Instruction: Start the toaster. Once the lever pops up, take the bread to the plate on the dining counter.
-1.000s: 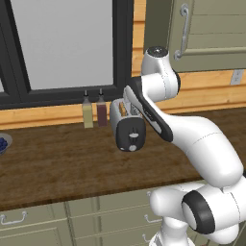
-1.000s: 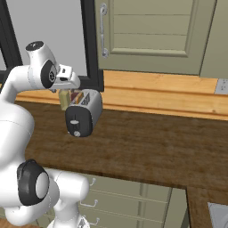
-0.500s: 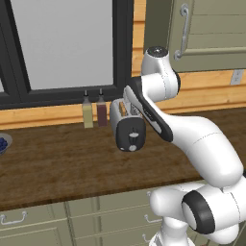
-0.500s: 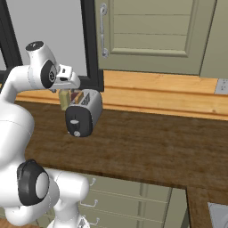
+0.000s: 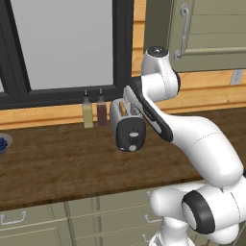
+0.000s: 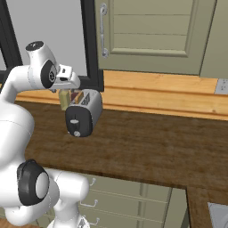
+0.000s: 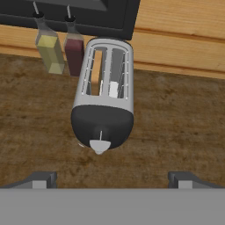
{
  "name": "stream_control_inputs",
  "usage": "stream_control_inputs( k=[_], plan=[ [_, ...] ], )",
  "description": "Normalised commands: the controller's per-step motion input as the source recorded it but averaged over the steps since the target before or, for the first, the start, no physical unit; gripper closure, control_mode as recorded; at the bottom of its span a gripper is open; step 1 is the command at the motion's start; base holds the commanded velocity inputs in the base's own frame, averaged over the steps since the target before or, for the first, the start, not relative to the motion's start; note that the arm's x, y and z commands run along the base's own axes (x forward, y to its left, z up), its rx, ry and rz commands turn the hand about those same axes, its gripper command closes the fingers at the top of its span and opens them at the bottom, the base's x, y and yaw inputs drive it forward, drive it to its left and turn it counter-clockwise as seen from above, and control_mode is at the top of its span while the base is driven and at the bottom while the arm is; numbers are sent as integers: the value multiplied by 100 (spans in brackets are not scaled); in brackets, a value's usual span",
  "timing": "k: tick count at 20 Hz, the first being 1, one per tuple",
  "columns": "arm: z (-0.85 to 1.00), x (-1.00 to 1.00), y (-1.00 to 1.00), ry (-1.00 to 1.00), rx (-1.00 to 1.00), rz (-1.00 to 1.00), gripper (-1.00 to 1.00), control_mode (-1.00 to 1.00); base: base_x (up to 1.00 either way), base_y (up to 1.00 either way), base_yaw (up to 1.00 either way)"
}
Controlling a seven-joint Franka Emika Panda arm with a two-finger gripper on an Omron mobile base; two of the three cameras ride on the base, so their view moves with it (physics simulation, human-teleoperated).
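The silver-grey toaster (image 7: 103, 94) stands on the dark wood worktop (image 7: 176, 127), its black end face toward me. The bread (image 7: 96, 66) shows as a tan slice edge in its left slot. On the black face the lever (image 5: 133, 136) is a small tab above the round pale dial (image 5: 133, 147). My gripper (image 7: 110, 179) hovers above and in front of the toaster, open wide, with nothing between its fingertips (image 7: 40, 179). The plate and the dining counter are out of view.
Two slim bottles, one yellow (image 7: 49, 52) and one dark red (image 7: 74, 55), stand just left of the toaster against the wall. A blue-filled bowl (image 5: 2, 143) sits at the worktop's far left. A window frame (image 5: 124, 48) and wall cabinets (image 6: 147, 31) rise behind.
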Motion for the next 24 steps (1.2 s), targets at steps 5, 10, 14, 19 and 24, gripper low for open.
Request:
stream_control_inputs(
  k=[5,10,14,19,24],
  plan=[
    [0,0,0,0,0,0,-100,-100,0,0,0],
    [0,0,0,0,0,0,-100,-100,0,0,0],
    [0,0,0,0,0,0,-100,-100,0,0,0],
    [0,0,0,0,0,0,-100,-100,0,0,0],
    [0,0,0,0,0,0,-100,-100,0,0,0]
  ],
)
